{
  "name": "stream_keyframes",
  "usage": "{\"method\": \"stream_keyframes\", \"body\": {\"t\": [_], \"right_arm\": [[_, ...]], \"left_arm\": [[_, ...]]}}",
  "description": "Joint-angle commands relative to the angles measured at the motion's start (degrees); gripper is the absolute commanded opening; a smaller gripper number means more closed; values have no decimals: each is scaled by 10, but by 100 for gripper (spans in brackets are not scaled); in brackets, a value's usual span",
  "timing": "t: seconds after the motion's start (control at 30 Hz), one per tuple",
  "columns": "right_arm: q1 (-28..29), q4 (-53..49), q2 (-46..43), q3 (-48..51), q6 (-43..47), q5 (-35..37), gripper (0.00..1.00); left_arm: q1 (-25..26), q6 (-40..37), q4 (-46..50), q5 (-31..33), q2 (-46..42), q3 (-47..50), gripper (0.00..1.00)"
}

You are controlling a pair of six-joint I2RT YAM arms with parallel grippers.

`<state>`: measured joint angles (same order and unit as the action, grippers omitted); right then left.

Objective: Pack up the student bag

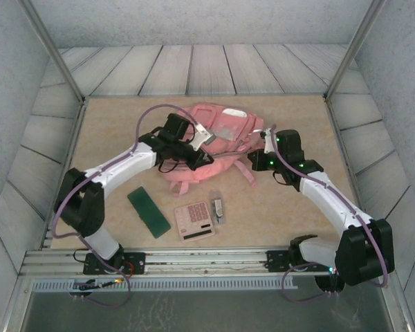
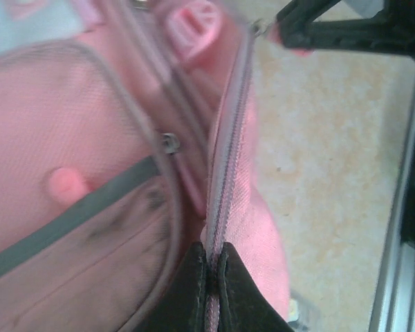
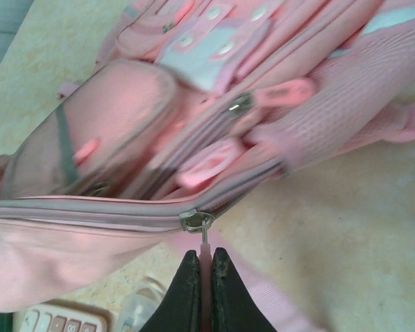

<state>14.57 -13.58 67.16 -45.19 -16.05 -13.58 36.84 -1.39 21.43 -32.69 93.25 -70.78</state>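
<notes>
- A flat dark-green pad (image 1: 149, 212) lies at an angle on the tan table (image 1: 111, 131), near the left arm's elbow and well apart from the bag.
- The left gripper (image 1: 199, 159) reaches over the near-left side of the bag. In the left wrist view the left gripper (image 2: 213, 254) is clenched, its two black fingers (image 2: 194, 290) pressed together on the pink fabric edge that carries the grey zip track (image 2: 228, 159).
- A pink calculator (image 1: 195, 220) with pale keys sits near the table's front edge, to the right of the green pad. Its corner also shows low in the right wrist view (image 3: 62, 321).
- A small clear item (image 1: 218, 207) lies just beside the calculator's right edge; I cannot tell what it is.
- The pink backpack (image 1: 225, 131) lies flat in the middle of the table, between the two grippers, its straps trailing toward the near side. Its front pockets and pale patches face up in the right wrist view (image 3: 373, 90).
- The right gripper (image 1: 257, 164) meets the bag's near-right side. In the right wrist view the right gripper (image 3: 205, 261) is clamped shut on a thin pink pull tab (image 3: 205, 245) hanging from the metal zip slider (image 3: 196, 221).
- The silver frame rail (image 2: 401, 228) runs along the right edge of the left wrist view.
</notes>
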Motion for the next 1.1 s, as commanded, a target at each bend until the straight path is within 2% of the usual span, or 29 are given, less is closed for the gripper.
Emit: {"method": "stream_keyframes", "body": {"t": [0.0, 0.13, 0.27, 0.33, 0.5, 0.73, 0.77, 0.83, 0.9, 1.0, 1.07], "right_arm": [[-39, -2, -7, 13, -20, 48, 0], [-62, 7, 0, 30, -36, 61, 0], [-69, 3, 1, 40, -40, 64, 0], [-68, 8, 3, 47, -37, 29, 0], [-67, 67, 38, 88, -63, -107, 0], [-66, 61, 54, 89, -50, -110, 0], [-67, 56, 54, 80, -43, -110, 3], [-66, 41, 59, 58, -27, -110, 16], [-66, 23, 69, 29, -10, -101, 28], [-66, 15, 90, -10, 0, -78, 42], [-66, 9, 113, -39, 5, -56, 50]], "left_arm": [[-35, 23, 23, 128, -49, 33, 0], [-59, 39, 15, 189, -81, 73, 0], [-84, 57, 1, 195, -86, 102, 0], [-87, 58, -10, 179, -84, 112, 0], [-87, 56, -20, 153, -55, 119, 0], [-87, 57, -20, 157, -33, 125, 0], [-87, 57, -19, 161, -32, 124, 0], [-87, 58, -11, 170, -27, 121, 2], [-87, 73, -4, 188, -24, 117, 9], [-88, 100, 5, 195, -27, 114, 42], [-88, 123, 4, 187, -38, 119, 55]]}}
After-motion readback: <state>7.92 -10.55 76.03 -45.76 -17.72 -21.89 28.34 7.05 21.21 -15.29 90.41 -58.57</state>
